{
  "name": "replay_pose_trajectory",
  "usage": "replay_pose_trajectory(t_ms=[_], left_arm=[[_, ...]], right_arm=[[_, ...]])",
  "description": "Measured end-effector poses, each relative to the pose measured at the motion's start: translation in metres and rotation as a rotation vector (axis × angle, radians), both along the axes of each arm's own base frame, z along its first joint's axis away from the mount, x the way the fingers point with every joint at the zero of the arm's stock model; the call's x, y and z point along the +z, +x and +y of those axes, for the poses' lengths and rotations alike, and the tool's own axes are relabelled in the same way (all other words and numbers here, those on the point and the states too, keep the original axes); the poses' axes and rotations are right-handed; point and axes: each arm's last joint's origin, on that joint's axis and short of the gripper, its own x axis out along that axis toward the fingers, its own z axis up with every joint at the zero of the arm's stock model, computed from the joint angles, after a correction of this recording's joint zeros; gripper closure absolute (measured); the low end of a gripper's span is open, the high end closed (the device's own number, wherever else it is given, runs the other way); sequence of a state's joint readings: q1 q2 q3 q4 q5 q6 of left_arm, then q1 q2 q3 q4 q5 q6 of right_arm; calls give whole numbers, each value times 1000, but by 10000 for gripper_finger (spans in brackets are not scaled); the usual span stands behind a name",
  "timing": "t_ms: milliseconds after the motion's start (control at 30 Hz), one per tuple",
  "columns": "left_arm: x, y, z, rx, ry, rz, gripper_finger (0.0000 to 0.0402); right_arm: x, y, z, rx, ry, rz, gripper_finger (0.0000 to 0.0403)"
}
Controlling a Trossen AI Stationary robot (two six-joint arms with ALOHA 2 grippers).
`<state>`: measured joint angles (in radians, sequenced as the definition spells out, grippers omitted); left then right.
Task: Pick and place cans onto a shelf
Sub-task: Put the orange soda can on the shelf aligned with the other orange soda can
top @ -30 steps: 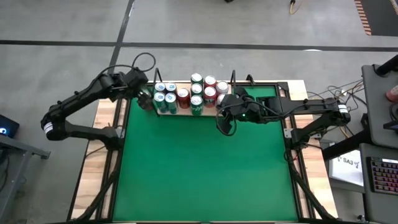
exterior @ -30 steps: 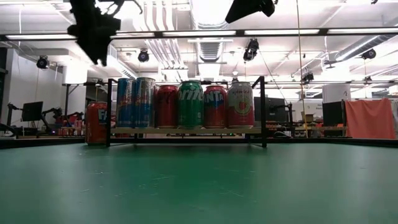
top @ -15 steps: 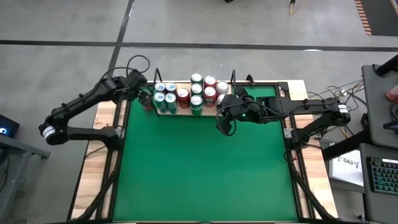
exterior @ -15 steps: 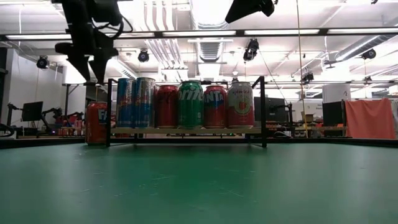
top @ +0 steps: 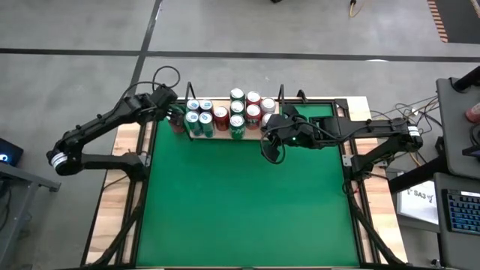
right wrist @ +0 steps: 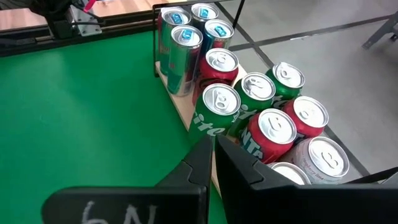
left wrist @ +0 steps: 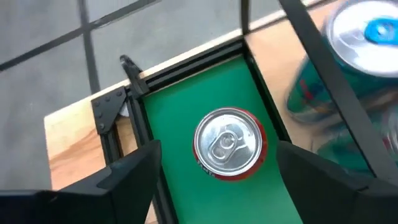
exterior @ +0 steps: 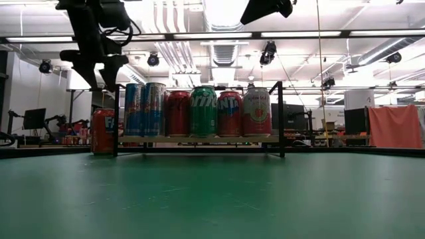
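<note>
left wrist view: the left end effector is hovering with fingers spread over a red can standing on the green table beside the shelf; the right end effector, fingers pressed together, is waiting by the shelved cans.

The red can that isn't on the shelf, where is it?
The red can stands on the green table just outside the shelf's left end, directly beneath the open left gripper.
</note>
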<state>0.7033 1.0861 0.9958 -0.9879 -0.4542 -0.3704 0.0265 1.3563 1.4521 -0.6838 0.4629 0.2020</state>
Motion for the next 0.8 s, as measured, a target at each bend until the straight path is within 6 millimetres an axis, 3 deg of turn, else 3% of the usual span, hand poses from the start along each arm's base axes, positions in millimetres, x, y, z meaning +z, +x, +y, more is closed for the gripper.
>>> replay_pose_trajectory(t_ms=[200,300,567,700,800], left_arm=[[1,-4,-2,-310,-98,30,98],[-2,-7,0,-429,-122,129,101],[-3,-7,10,-674,-72,276,109],[-3,-8,11,-831,-72,274,112],[-2,-8,14,-841,-52,264,112]], right_arm=[[0,0,0,3,-4,3,390],[0,0,0,3,-4,3,390],[0,0,0,3,-4,2,390],[0,0,0,5,-7,4,390],[0,0,0,7,-8,7,390]])
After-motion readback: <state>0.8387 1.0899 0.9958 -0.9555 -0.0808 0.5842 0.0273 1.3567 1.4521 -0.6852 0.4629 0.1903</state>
